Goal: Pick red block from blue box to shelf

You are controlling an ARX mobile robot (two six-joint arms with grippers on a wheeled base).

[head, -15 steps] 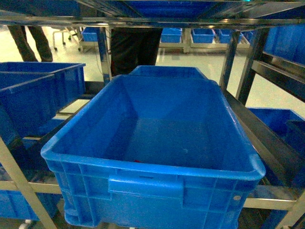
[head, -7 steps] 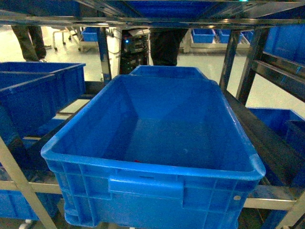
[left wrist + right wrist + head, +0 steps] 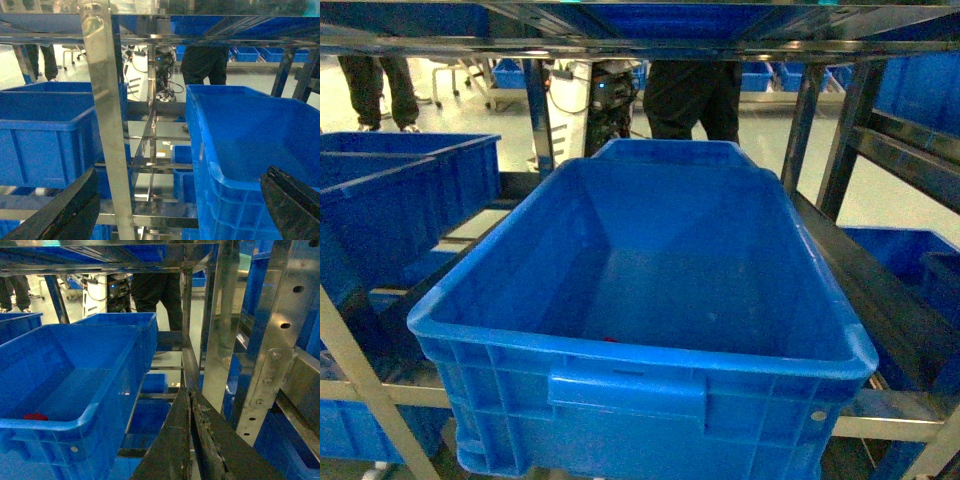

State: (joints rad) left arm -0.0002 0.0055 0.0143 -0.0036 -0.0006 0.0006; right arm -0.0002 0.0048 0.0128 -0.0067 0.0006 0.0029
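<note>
Left gripper jaws gaped wide, empty | right gripper jaws closed, empty | red block lay in blue box

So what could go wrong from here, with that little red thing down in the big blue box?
The red block sits low against the near wall of the blue box, barely visible from the head view, so a reach could miss it. The right hand is shut and must open first. Steel shelf posts stand near both arms, risking bumps.

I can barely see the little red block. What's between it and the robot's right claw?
The near wall of the blue box is. In the right wrist view, the red block lies behind that rim, and the shut right claw hangs outside it.
</note>
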